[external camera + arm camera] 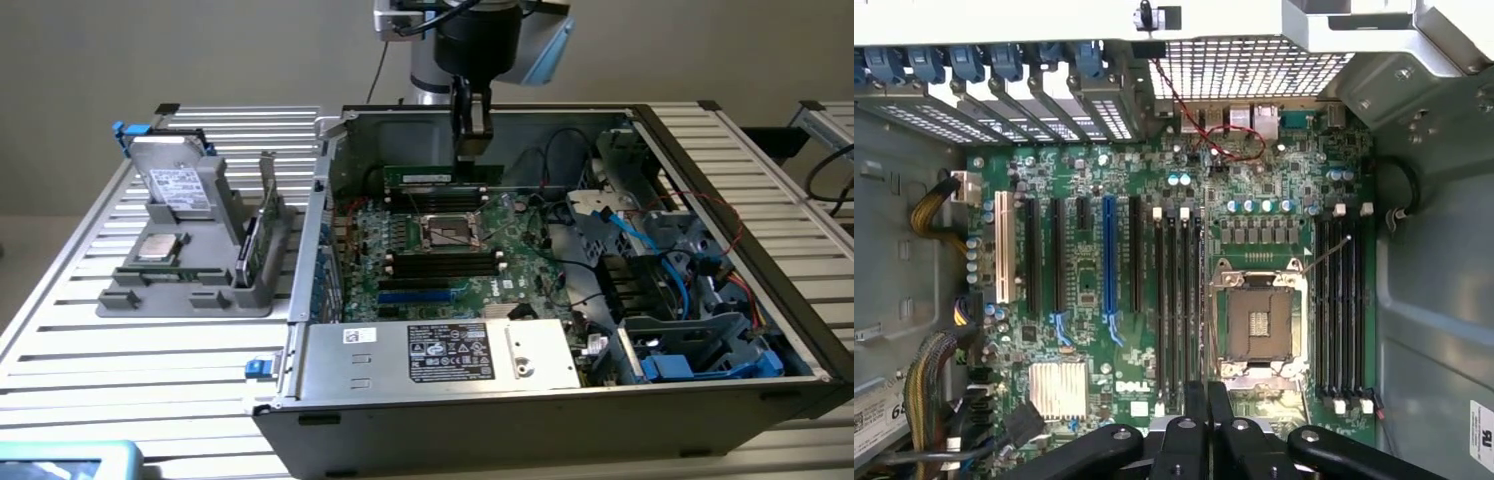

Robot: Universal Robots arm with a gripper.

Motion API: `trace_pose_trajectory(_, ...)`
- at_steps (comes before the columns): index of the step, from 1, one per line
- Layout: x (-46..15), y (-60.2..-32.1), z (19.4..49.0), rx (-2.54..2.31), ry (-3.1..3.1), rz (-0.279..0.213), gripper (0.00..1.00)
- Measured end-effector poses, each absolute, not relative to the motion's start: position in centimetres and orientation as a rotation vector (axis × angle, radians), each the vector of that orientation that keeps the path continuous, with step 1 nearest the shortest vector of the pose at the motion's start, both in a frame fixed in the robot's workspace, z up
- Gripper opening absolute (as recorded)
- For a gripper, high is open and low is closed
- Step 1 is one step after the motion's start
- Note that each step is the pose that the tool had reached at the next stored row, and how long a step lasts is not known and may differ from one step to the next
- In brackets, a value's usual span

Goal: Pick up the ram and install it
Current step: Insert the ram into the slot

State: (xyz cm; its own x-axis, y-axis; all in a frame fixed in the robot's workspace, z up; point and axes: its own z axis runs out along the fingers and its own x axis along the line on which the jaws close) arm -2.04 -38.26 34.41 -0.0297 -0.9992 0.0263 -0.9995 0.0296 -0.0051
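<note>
Now I am holding the ram [427,177] tight in my gripper [470,155], and it is hanging over the green board [400,240] inside the open computer box [400,425].

Open PC case [534,430] on slatted table [134,355], mobo [1086,290] w/ CPU socket [1259,325], PSU [447,352], grey tray [174,298] at exterior view's left.

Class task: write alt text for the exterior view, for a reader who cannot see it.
The gripper holds the ram, a green stick, over the motherboard inside an open computer case. A grey parts rack stands at the exterior view's left.
</note>
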Motion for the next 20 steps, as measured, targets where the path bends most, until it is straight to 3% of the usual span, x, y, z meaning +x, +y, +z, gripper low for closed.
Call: trace_pose_trajectory(20, -1.9, -38.3, 32.3, 2.167, -2.232, 0.057, 0.12)
